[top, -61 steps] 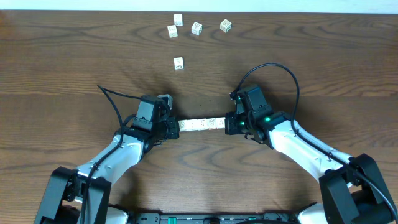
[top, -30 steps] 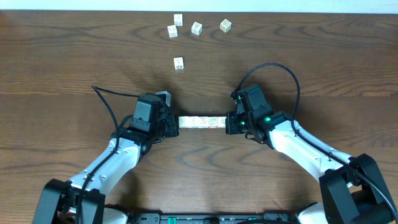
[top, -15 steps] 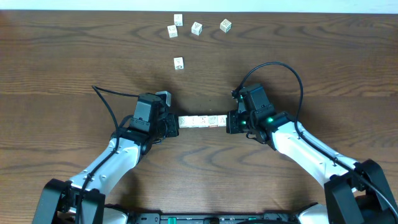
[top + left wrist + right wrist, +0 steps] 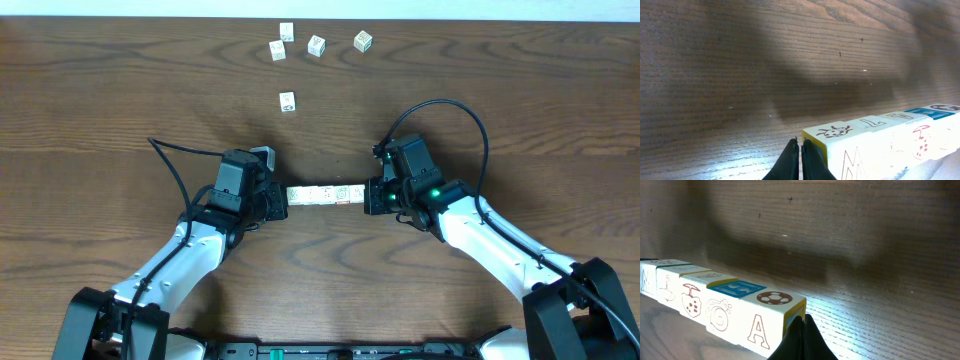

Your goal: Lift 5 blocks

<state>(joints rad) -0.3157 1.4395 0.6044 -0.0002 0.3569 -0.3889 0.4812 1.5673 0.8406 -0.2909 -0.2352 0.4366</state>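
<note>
A straight row of several white blocks (image 4: pixel 325 195) with printed letters and pictures hangs between my two grippers and casts a shadow on the wood below. My left gripper (image 4: pixel 283 200) is shut, with its closed tips pressed against the row's left end. My right gripper (image 4: pixel 368 197) is shut too and pushes against the right end. In the left wrist view, the closed fingertips (image 4: pixel 800 150) touch the ladybird block of the row (image 4: pixel 890 140). In the right wrist view, the closed fingertips (image 4: pixel 802 330) touch the yellow-edged end face of the row (image 4: pixel 715 310), at the block marked A.
Several loose blocks lie at the far edge of the wooden table (image 4: pixel 120 110): a cluster (image 4: pixel 316 45) and a single one (image 4: pixel 287 101) nearer the arms. The arms' black cables (image 4: pixel 440 110) arch over the table.
Over the two seconds, the row and both grippers have shifted slightly toward the far side and away from the tabletop. In the last half second nothing visibly moved.
</note>
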